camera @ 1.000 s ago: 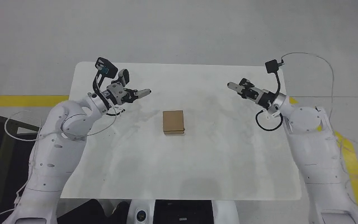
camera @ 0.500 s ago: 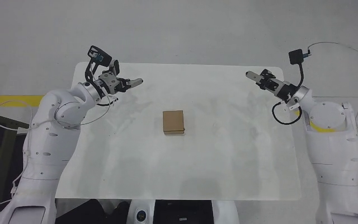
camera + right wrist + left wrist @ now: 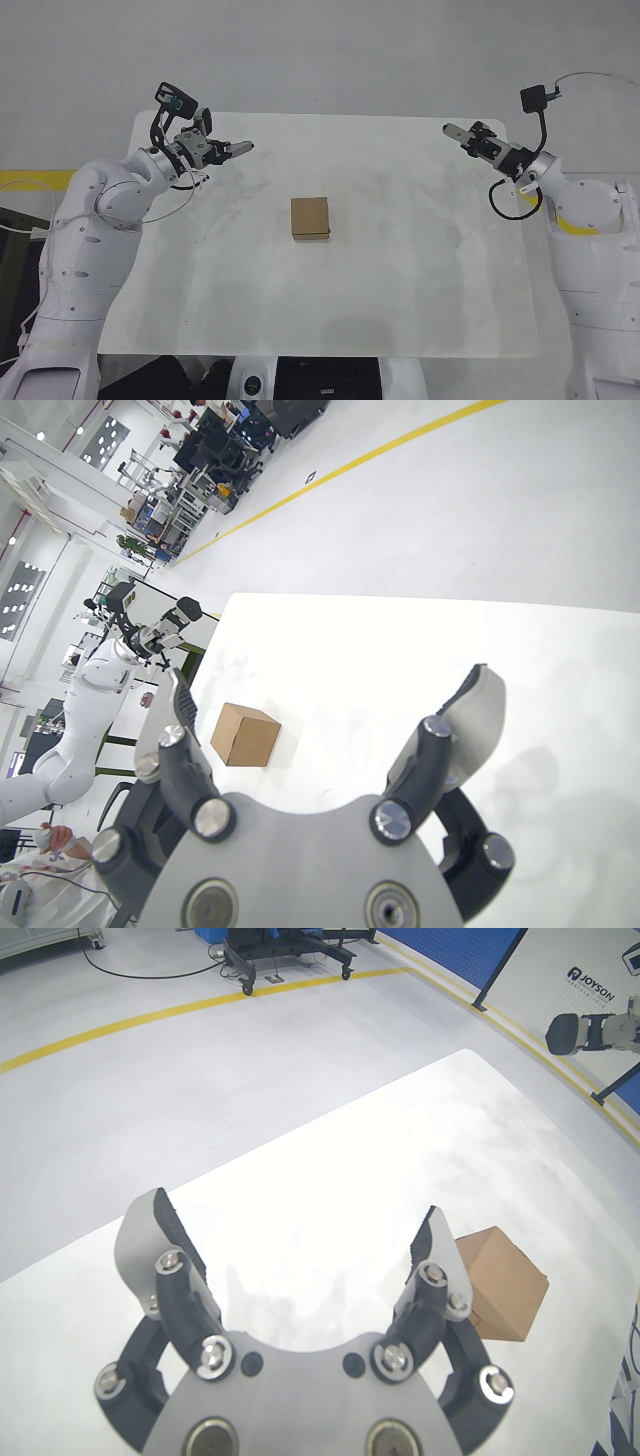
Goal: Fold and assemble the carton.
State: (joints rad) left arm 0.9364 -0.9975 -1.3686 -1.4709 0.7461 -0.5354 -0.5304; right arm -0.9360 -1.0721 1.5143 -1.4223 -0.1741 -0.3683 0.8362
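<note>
A small brown carton stands closed in the middle of the white table, with nothing touching it. It also appears as a brown box in the left wrist view and as a cube in the right wrist view. My left gripper hangs over the table's far left corner, open and empty, its fingers spread wide. My right gripper hangs over the far right corner, also open with nothing between its fingers.
The table's far edge lies just beyond both grippers, with grey floor past it. A yellow floor line runs to the left. Wide bare tabletop surrounds the carton on all sides.
Both arms have drawn back from the carton toward the far corners of the table, most of it in the first half second. The carton has not moved.
</note>
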